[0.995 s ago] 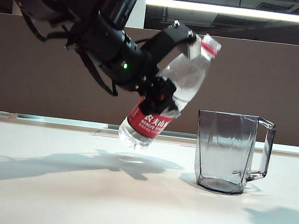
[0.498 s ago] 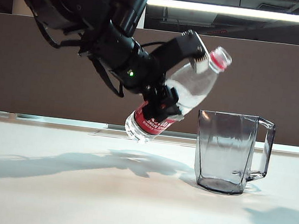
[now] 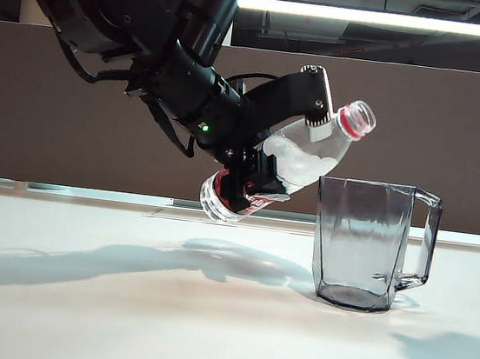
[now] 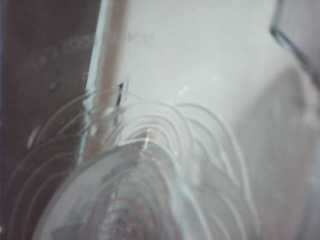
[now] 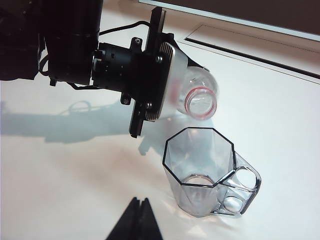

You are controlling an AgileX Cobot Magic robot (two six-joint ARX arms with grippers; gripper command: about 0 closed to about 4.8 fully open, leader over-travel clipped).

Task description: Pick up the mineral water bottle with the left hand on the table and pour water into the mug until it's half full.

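Mineral water bottle [image 5: 200,97] mouth uncapped, open from exterior and right wrist.

1. The mug [image 3: 370,245] stands upright on the bench [image 3: 117,322], right of centre in the exterior view, handle pointing right.
2. The bottle [image 3: 290,164] hangs above the bench, left of the mug, tilted with its mouth raised toward the mug rim and its base lower, to the left.
3. The left gripper [image 3: 266,148] clamps the bottle mid-body.
4. The bottle mouth lies just beside and slightly above the rim, apart from it.
5. The right gripper [image 5: 138,220] sits well apart, jaws together, on the near side of the mug.
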